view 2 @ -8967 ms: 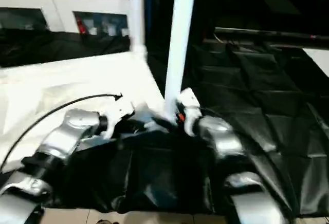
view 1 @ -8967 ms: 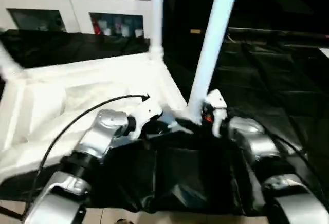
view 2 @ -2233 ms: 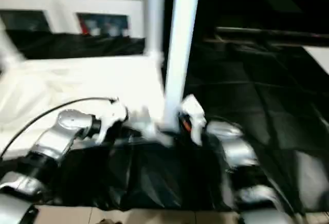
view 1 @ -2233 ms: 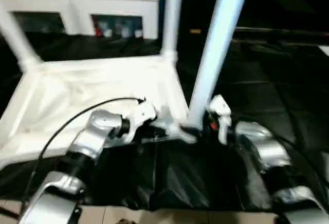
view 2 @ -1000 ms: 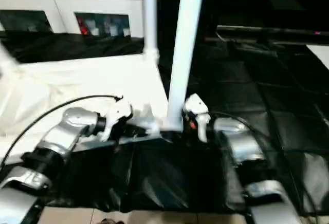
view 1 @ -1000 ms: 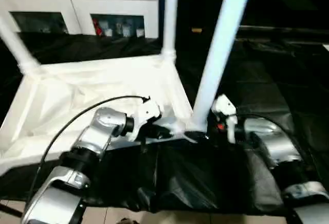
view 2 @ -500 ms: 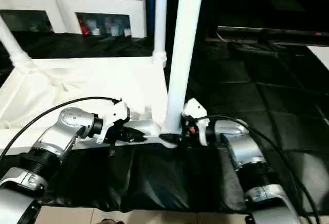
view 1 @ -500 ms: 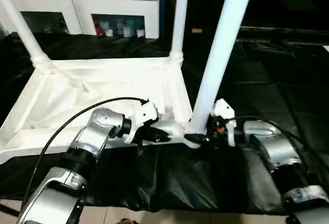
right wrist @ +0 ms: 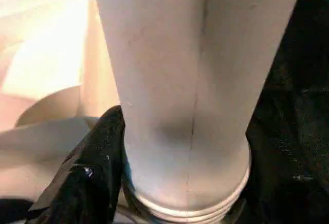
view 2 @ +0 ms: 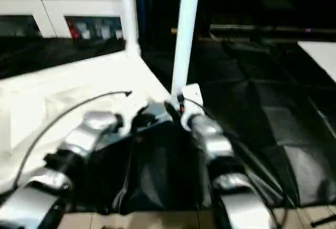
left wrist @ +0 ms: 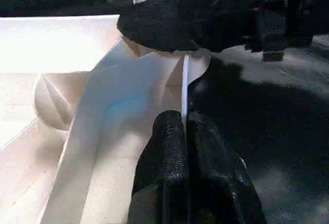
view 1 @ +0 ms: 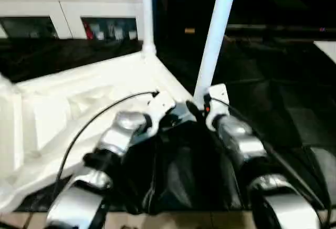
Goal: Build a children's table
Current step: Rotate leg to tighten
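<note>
Table top (view 1: 79, 100) has swung round. Left hand (left wrist: 184, 120) pinches its rim; right hand (view 1: 199, 108) at the near leg (view 1: 212, 45), grip unclear. The leg is probably seated.

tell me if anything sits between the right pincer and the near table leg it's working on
Nothing visible does. The right pincer is already at the base of the near leg; in the right wrist view one black finger lies right against the leg, just above where it enters the corner socket of the table top.
</note>
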Available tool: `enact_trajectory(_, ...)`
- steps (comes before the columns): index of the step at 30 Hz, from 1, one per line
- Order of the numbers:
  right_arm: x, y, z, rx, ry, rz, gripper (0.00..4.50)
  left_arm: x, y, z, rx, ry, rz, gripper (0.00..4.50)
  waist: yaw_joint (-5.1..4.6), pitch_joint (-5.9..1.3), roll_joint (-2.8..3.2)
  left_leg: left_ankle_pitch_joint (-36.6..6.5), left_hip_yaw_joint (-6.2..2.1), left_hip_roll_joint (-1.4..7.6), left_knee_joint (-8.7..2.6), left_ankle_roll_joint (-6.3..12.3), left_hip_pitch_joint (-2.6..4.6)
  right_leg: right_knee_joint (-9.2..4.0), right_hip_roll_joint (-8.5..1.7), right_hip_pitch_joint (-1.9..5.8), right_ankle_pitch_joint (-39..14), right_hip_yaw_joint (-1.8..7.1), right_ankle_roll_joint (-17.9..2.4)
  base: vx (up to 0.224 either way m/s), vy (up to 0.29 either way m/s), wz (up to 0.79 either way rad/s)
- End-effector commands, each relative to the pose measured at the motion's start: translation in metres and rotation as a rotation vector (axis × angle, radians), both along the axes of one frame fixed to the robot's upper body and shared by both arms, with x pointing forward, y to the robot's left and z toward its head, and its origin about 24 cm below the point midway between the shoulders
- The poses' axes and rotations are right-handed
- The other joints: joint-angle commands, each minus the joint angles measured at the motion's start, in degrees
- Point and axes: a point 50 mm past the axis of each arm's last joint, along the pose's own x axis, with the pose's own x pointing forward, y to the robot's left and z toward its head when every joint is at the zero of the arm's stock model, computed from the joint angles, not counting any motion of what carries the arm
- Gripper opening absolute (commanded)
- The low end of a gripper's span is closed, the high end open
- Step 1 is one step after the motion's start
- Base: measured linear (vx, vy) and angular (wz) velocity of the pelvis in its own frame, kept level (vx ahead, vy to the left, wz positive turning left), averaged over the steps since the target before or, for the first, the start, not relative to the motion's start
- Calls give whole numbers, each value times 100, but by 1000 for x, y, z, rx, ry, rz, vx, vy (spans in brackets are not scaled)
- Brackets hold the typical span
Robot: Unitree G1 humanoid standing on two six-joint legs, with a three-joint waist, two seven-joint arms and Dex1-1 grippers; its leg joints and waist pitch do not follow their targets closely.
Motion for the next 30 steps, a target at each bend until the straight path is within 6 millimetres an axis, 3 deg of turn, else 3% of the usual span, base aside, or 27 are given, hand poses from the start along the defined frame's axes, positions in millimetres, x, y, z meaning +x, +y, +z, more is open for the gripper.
enact_trajectory(1,-7,21,-10,15,39,70,325,8,-17,28,-107,-111,9,0,19,-445,-4,-1363,-142,251,-401,182,178,-360,-230,202,-686,93,-1313,0,0,0)
enact_trajectory(4,-5,21,-7,37,28,70,342,7,-17,27,-111,-109,-4,0,32,-466,-2,-983,-129,247,-362,443,164,-296,-228,245,-99,83,-1476,0,0,0)
enact_trajectory(5,-4,21,-6,41,22,69,348,6,-17,27,-111,-110,-12,0,40,-458,31,-956,-131,249,-364,501,166,-298,-234,250,-96,74,-1514,0,0,0)
enact_trajectory(9,-2,5,1,-52,-43,217,367,-3,-5,21,-97,-92,-134,0,21,-430,12,-1282,-138,264,-386,434,167,-345,-228,256,-594,63,-1497,0,0,0)
enact_trajectory(12,-4,0,1,-65,-46,256,367,-4,-1,20,-89,-88,-162,0,6,-421,20,-1347,-130,271,-387,408,180,-353,-229,237,-675,80,-1511,0,0,0)
enact_trajectory(13,-4,-1,1,-67,-47,261,367,-5,0,20,-88,-87,-165,0,4,-423,-19,-1368,-127,272,-385,406,183,-360,-225,241,-715,77,-1507,0,0,0)
enact_trajectory(14,-8,-9,1,-98,-51,372,367,-8,8,19,-74,-74,-219,0,7,-418,-17,-1388,-128,276,-388,404,182,-359,-234,235,-780,82,-1504,0,0,0)
enact_trajectory(16,-14,-15,1,-120,-45,471,367,-10,15,19,-59,-63,-261,0,55,-409,-24,-1400,-132,289,-386,461,175,-358,-234,260,-802,82,-1424,0,0,0)
enact_trajectory(19,-22,-23,2,-144,-40,607,367,-12,25,19,-36,-44,-309,0,62,-411,3,-1364,-120,303,-393,449,180,-330,-205,240,-724,70,-1486,0,0,0)
enact_trajectory(23,-31,-32,6,-116,-9,764,367,-14,32,20,-29,-22,-361,0,134,-406,-50,-1384,-108,312,-387,450,187,-326,-211,242,-805,74,-1509,0,0,0)
enact_trajectory(27,-42,-36,9,-87,39,927,367,-19,37,22,-38,13,-424,0,206,-411,-55,-1228,-110,319,-377,500,179,-298,-229,247,-702,73,-1536,0,0,0)
enact_trajectory(30,-47,-37,10,-88,60,1000,333,-22,39,22,-37,30,-451,0,226,-406,-38,-1240,-102,322,-377,490,200,-308,-229,214,-767,76,-1550,0,0,0)
